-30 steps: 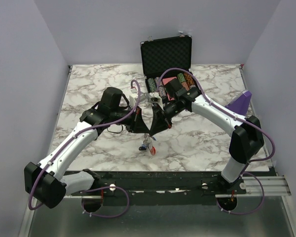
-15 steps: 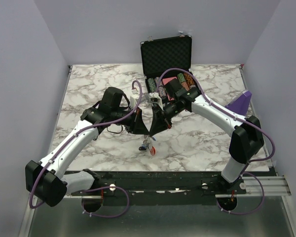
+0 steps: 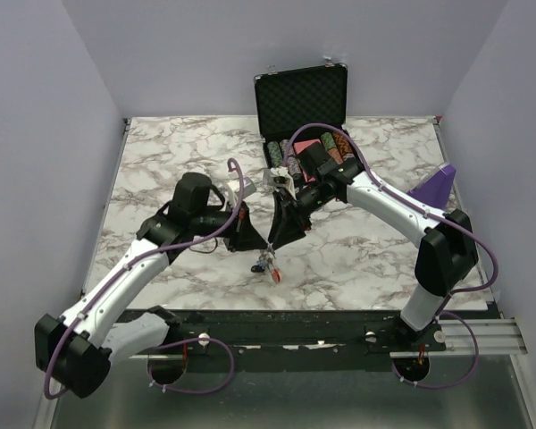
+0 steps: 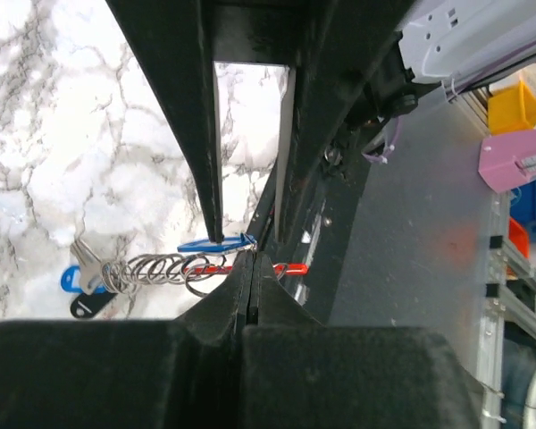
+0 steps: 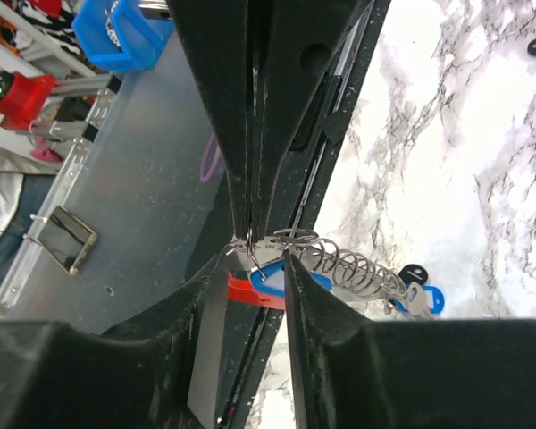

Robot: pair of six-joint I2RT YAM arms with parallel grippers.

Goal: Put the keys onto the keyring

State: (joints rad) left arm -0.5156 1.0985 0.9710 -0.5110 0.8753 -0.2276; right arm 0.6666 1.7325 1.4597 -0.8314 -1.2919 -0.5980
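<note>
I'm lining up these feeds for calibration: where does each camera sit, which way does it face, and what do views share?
Top external: above and behind the bases, looking down on the marble table; both arms, left gripper and right gripper show.
Left wrist: on the left arm, looking along its shut fingers at the right gripper.
Right wrist: on the right arm, looking between its parted fingers at the left gripper.
Both wrist views share the keyring and tagged keys.

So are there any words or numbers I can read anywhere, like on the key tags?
No text can be read anywhere.
The blue key tags look blank.
The poker chips in the case are too small to tell.
The red key tag shows no marking.
</note>
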